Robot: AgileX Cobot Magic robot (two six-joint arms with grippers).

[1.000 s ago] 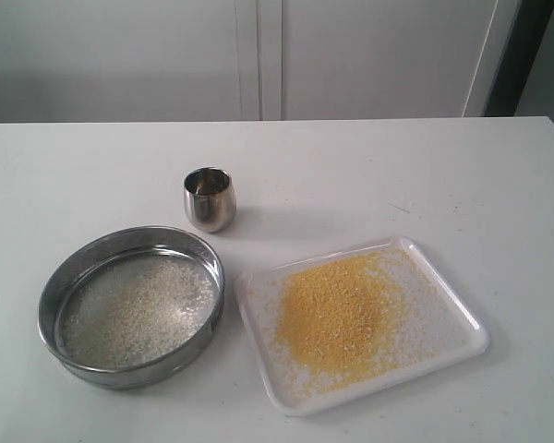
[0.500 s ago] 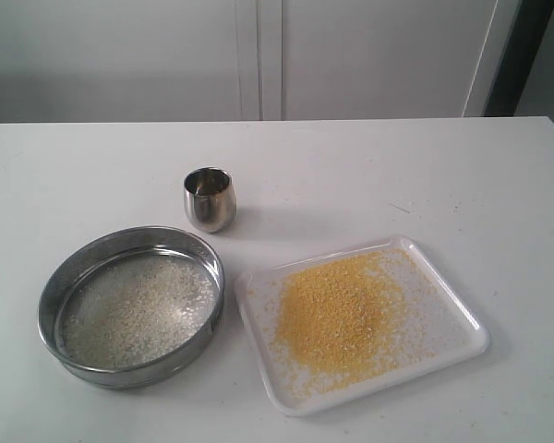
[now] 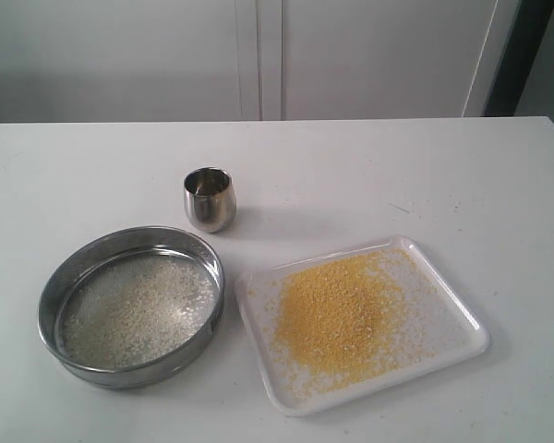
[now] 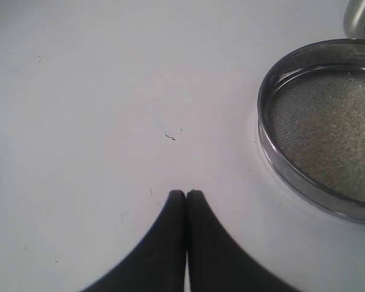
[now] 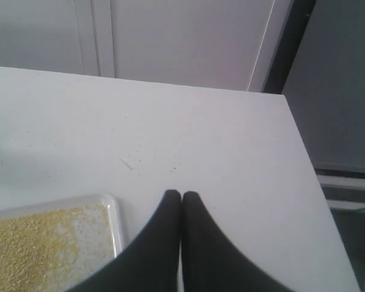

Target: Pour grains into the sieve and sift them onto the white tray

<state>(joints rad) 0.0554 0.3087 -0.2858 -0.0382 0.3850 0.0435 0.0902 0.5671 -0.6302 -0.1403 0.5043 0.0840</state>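
Pale grains point(image 3: 138, 309) in the sieve point(image 3: 120, 375), yellow grains point(image 3: 337, 314) on the white tray point(image 3: 448, 323); both claws shut and empty.
In the exterior view the sieve sits at lower left and the tray just beside it at lower right, the yellow heap spread over its middle. A small steel cup point(image 3: 209, 197) stands upright above the sieve, apart from it. The left gripper point(image 4: 186, 194) is pressed closed over bare table point(image 4: 97, 109) near the sieve. The right gripper point(image 5: 181, 194) is closed by the tray's corner.
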